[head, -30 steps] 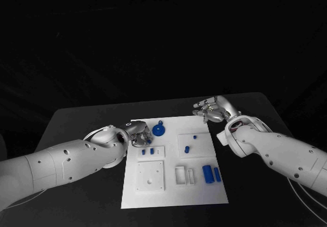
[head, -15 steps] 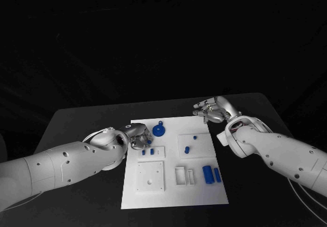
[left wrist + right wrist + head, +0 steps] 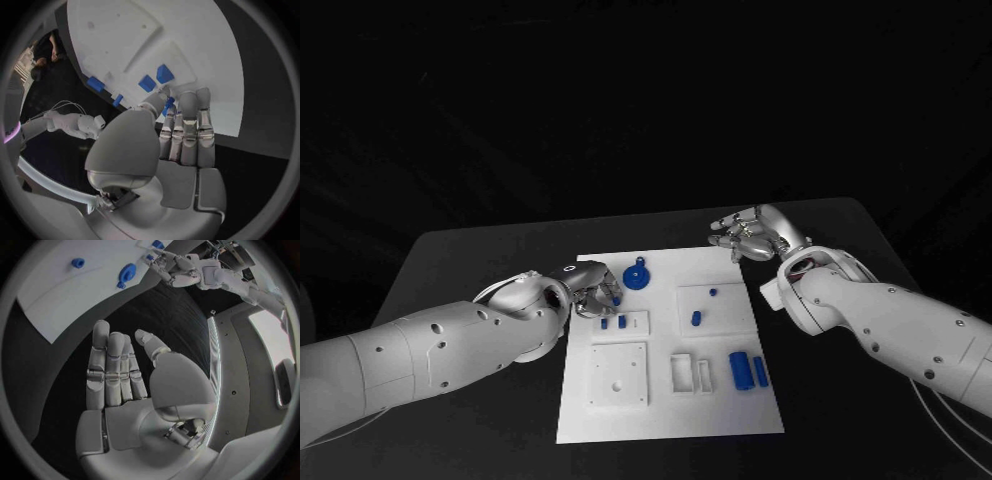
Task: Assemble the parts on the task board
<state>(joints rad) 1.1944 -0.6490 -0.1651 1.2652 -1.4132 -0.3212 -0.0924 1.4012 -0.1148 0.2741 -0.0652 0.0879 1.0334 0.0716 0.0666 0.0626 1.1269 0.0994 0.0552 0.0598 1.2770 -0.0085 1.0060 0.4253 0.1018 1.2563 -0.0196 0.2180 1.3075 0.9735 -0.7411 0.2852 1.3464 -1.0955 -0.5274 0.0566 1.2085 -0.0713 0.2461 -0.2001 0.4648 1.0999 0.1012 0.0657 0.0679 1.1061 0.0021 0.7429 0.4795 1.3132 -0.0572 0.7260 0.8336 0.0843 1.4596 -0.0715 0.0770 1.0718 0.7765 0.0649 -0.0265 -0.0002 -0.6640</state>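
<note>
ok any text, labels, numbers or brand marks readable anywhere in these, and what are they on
None can be read.
task board: plain white, no print visible.
blue parts: no marks visible.
left hand and right hand: no legible brand or number; in the wrist views their silver surfaces look bare.

White arms, silver robot hand (image 3: 181, 135)
</note>
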